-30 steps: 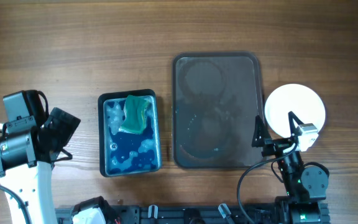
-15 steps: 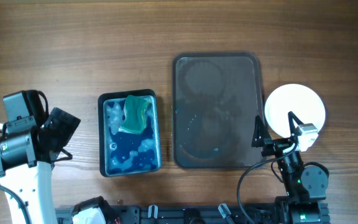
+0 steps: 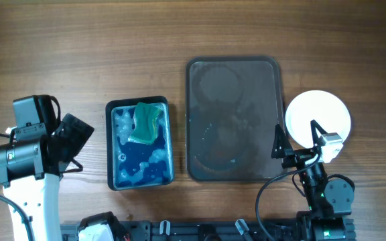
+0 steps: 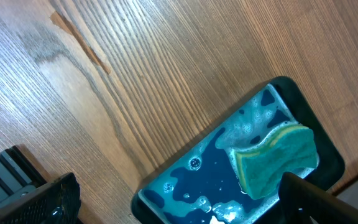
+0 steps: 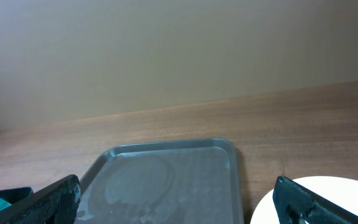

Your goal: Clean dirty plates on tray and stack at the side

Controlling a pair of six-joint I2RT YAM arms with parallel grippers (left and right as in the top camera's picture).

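Note:
The dark tray [image 3: 268, 73] lies in the middle of the table with nothing on it, only wet ring marks; its far end shows in the right wrist view [image 5: 225, 155]. The plates [image 3: 320, 110] show as one plain white disc on the wood just right of the tray, with an edge in the right wrist view [image 5: 328, 190]. How many are stacked there I cannot tell. My right gripper [image 3: 296, 138] hovers open by the plate's near-left edge, empty [image 5: 179, 208]. My left gripper [image 3: 78, 148] stands open and empty left of the blue tub, its jaws high above the table and clear of the tub.
A blue tub [image 3: 111, 144] of soapy blue water holds a green sponge [image 3: 145, 122] left of the tray; both also show in the left wrist view, tub [image 4: 328, 149] and sponge [image 4: 275, 158]. Bare wooden table surrounds everything. A black rail runs along the near edge [image 3: 200, 231].
The left arm has shifted a little to the right, closer to the blue tub. The right arm, plates and tray have stayed where they were.

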